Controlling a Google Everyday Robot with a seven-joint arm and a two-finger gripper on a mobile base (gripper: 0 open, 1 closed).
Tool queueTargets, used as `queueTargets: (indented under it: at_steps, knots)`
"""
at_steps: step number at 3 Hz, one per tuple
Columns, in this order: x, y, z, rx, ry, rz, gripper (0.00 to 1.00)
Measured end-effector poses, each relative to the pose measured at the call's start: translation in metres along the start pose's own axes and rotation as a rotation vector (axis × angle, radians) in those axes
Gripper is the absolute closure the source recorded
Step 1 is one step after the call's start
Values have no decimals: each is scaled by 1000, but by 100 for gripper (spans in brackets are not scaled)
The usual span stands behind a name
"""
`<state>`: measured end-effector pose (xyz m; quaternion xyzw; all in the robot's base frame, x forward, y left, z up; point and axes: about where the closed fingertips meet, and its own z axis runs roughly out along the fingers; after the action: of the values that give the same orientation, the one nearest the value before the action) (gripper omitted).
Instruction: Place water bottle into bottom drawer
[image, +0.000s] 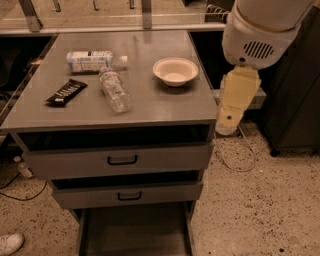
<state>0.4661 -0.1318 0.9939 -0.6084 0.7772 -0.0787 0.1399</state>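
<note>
The bottom drawer (135, 232), a wide grey metal tray with a dark inside, stands pulled out nearest the camera. Above it, the small clear crinkled plastic water bottle (115, 90) lies on its side, left of centre on the grey worktop (165, 107). The pincer (227, 122) hangs off the worktop's right edge, well apart from the water bottle; whether it is open or closed cannot be told. A black wrapped bar (66, 92) lies left of the water bottle, with a pale round bowl (175, 71) farther right and a white-blue labelled bottle (92, 61) beyond. A speckled floor (260, 210) surrounds the cabinet.

Speckled floor (260, 210) below the gripper (226, 126), which hangs just right of the cabinet (165, 106); a dark unit (296, 100) farther right.
</note>
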Motion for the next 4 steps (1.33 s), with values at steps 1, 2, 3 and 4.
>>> queueTargets:
  at_steps: [1, 2, 3, 4]
  knots:
    - [-16, -5, 11, -14, -35, 72, 0]
    - [-45, -16, 26, -48, -61, 130, 0]
    - [-74, -17, 38, -94, -100, 130, 0]
    - [-75, -18, 38, -94, -101, 130, 0]
